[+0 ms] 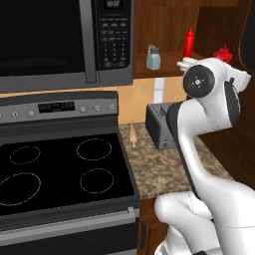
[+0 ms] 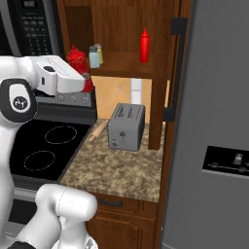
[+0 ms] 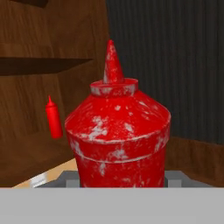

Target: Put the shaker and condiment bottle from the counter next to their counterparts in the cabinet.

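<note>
My gripper (image 3: pixel 120 181) is shut on the condiment bottle (image 3: pixel 118 131), a stubby red squeeze bottle with a short nozzle, held upright in the air. The bottle (image 1: pixel 223 54) rides above my wrist, to the right of the cabinet (image 1: pixel 169 69) shelf and well above the counter (image 1: pixel 159 169). From the right side the bottle (image 2: pixel 78 61) hangs just left of the cabinet (image 2: pixel 121 61) opening. The pale blue-grey shaker (image 1: pixel 153 59) stands on the shelf beside a yellowish shaker (image 2: pixel 99 52). The slim red bottle (image 1: pixel 189 42) with the long tip stands further right on the shelf.
A grey toaster (image 2: pixel 126 126) and a wooden rolling pin (image 2: pixel 98 130) lie on the granite counter (image 2: pixel 116 168) under the shelf. The black stovetop (image 1: pixel 60 174) and microwave (image 1: pixel 50 35) are to the left. A tall grey fridge (image 2: pixel 214 121) walls off the right.
</note>
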